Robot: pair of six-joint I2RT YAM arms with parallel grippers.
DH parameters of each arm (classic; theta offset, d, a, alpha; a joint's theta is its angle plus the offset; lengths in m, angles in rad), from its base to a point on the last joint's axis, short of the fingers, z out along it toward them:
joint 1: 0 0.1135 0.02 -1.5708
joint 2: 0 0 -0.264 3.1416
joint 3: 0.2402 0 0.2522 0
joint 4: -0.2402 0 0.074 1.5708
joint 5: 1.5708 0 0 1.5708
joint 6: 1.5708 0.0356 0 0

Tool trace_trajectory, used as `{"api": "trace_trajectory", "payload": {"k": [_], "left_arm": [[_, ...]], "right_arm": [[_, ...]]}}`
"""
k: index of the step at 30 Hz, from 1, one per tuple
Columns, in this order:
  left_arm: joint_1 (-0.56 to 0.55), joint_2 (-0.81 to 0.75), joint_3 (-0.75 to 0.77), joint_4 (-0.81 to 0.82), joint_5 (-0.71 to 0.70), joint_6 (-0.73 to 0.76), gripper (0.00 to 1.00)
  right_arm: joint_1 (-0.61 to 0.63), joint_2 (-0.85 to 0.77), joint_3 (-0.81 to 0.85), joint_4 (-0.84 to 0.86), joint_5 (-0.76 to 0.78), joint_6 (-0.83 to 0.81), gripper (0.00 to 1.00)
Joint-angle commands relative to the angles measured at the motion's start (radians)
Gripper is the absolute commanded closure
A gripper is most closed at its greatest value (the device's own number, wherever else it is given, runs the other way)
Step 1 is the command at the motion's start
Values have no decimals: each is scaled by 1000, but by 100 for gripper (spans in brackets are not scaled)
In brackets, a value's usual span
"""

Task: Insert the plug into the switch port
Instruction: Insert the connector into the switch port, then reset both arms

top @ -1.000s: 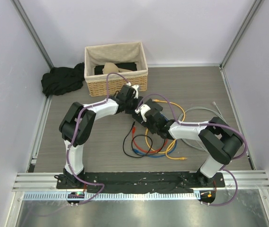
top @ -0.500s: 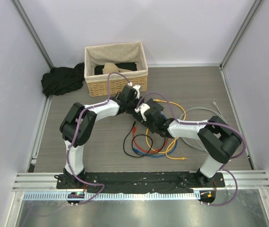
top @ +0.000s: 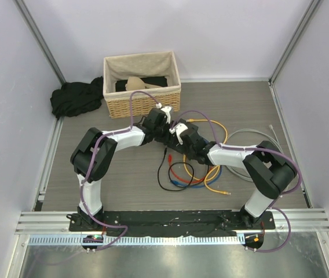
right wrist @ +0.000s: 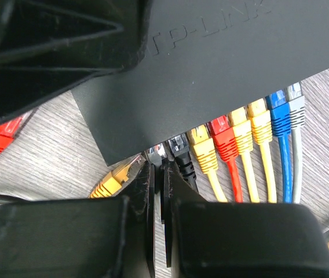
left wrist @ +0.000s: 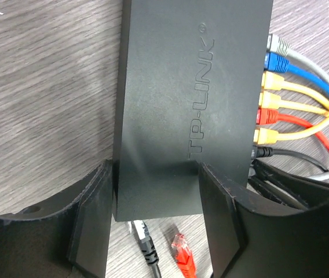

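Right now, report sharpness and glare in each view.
Top external: even light, sharp, mild glare on the metal sheet. Left wrist: the switch sharp, lettering legible, soft sheen. Right wrist: plugs crisp, right gripper fingers dark, softly blurred.

On the worktop (top: 240, 107), a wicker basket (top: 142, 105) and black cloth (top: 74, 97) are seen far left. Coloured cables (top: 194, 180) are coiled centrally.

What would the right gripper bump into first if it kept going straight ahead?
Probably the switch: the right gripper points at its socket edge, at the spot right beside the black plug. The small plug pinched in its tips would touch first, though depth is hard to judge.
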Motion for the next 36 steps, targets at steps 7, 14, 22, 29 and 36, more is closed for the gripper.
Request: {"api": "trace_trajectory", "payload": {"k": [7,14,22,29,36], "left_arm": [[-28,71,150,-356,267,89,34],[39,29,207,-426,121,104,8],[93,-303,135,-455,-101,5,2],[95,-695,123,-625,-512,-57,0],[93,-1065,48,-703,-748,-69,0]], "right_arm": [[24,-161,-17,379,-215,92,80],[30,-336,-161,212,-157,201,47],[-14,-575,-131,-75,70,332,18],[-50,-845,6,-349,389,401,0],[-53,-1063,87,-460,573,346,0]]}}
